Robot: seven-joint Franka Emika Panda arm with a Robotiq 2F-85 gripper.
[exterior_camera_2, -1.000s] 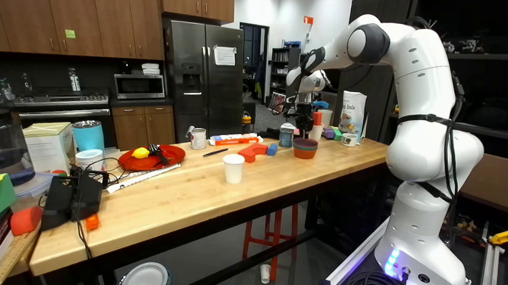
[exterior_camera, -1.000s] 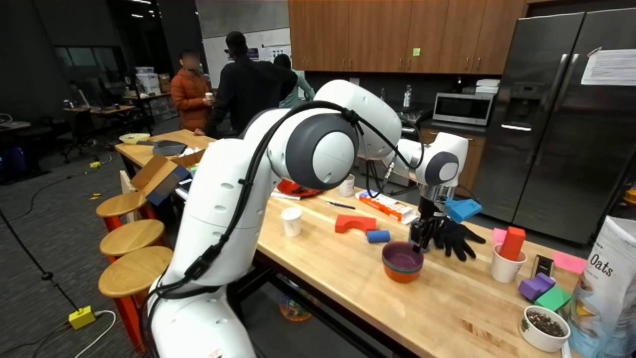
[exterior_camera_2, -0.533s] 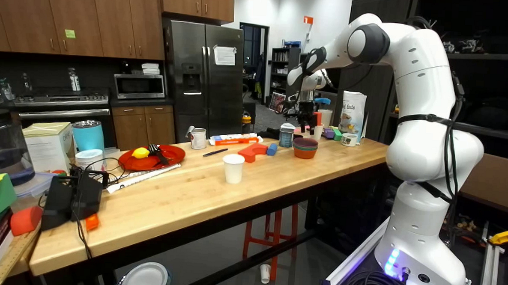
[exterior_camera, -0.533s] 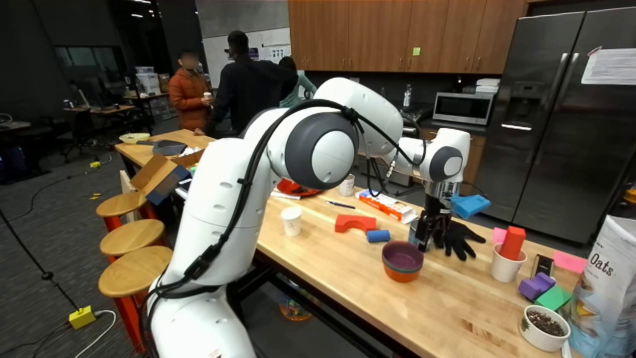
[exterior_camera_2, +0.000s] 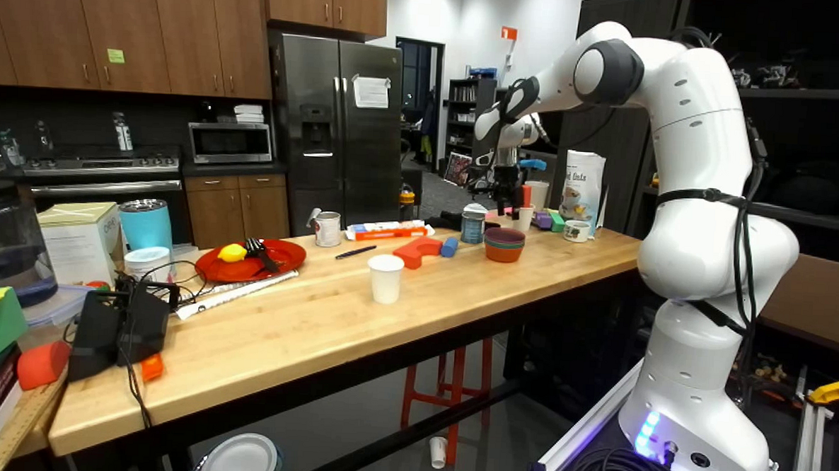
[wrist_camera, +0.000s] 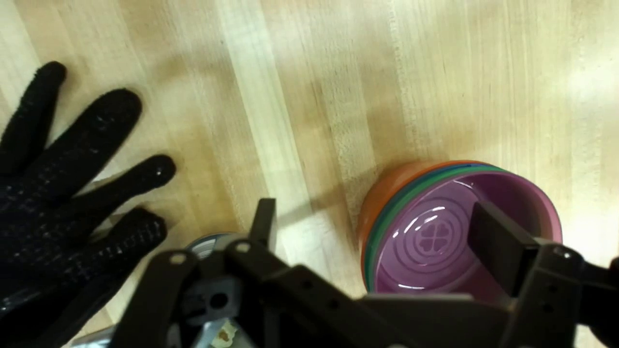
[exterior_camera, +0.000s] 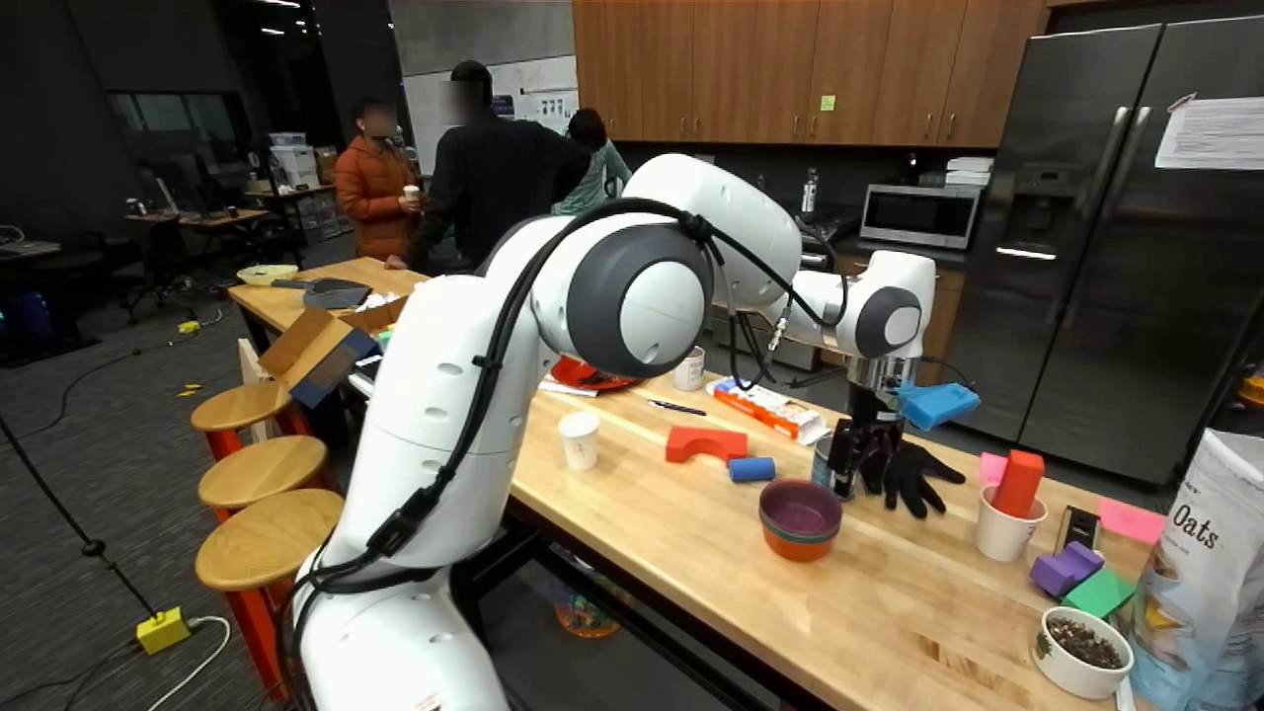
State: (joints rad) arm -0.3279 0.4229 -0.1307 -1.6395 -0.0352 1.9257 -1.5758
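My gripper (wrist_camera: 379,232) stands wide open with nothing held between its fingers. Beneath it in the wrist view is a nested stack of bowls (wrist_camera: 430,241), purple inside, with green, blue and orange rims around it. One finger (wrist_camera: 503,246) overlaps the purple interior; the other lies over bare wood left of the stack. In both exterior views the gripper (exterior_camera: 849,469) hangs just behind the bowls (exterior_camera: 798,543), its tips around rim height or above. A black glove (wrist_camera: 82,193) lies beside it. A metal can (exterior_camera_2: 472,227) is close by, mostly hidden by the gripper in the wrist view.
On the wooden table are a blue cylinder (exterior_camera: 752,469), a red arch block (exterior_camera: 706,444), a white paper cup (exterior_camera: 580,441) and an orange-white box (exterior_camera: 770,408). Further right stand a cup (exterior_camera: 1005,533) holding a red block, purple and green blocks, and an oats bag (exterior_camera: 1195,563).
The gripper has opened, risen and shifted slightly away from the bowl stack. The bowls have stayed where they were. People in the background have moved a little.
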